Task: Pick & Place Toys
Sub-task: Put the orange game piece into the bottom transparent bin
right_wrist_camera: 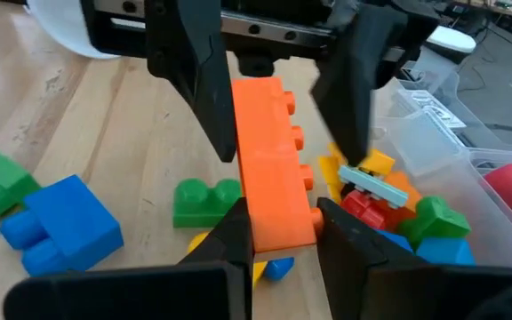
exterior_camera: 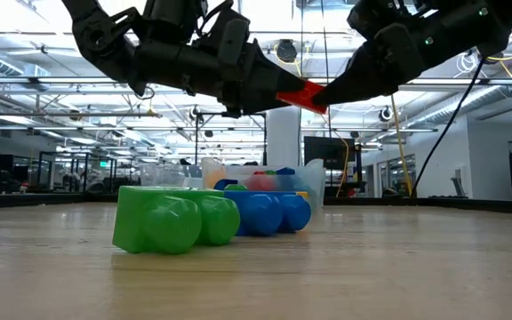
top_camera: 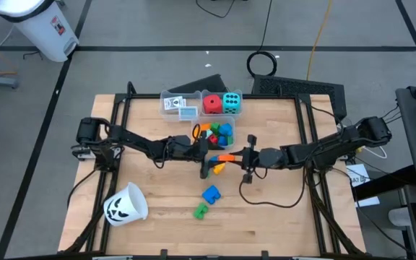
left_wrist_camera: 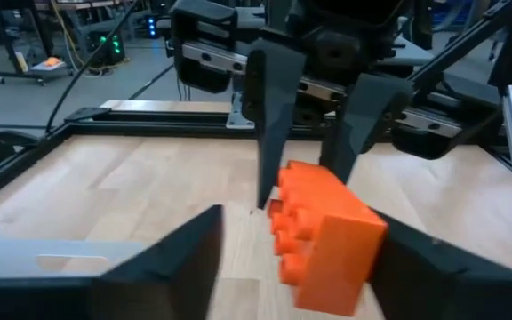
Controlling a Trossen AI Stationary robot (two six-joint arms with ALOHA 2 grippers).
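High view: orange block (top_camera: 224, 157) held above table (top_camera: 280, 217) centre, between both hands. Right hand (right_wrist_camera: 278, 233) closed on orange block, clamping its near end. Left hand (left_wrist_camera: 292, 267) open around other end, fingers (left_wrist_camera: 163, 267) apart from block sides. Blue block (top_camera: 210, 193) and green block (top_camera: 201, 210) lie loose on table nearby. Pile of mixed blocks (top_camera: 219, 133) just beyond; red die (top_camera: 211, 103) and cyan die (top_camera: 231, 102) in clear bin (top_camera: 166, 106). White cup (top_camera: 125, 204) on its side near left front corner.

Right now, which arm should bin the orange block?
Left, probably. The right gripper is shut on the orange block; the left gripper is closing around it to take it over. The clear bins lie near both.
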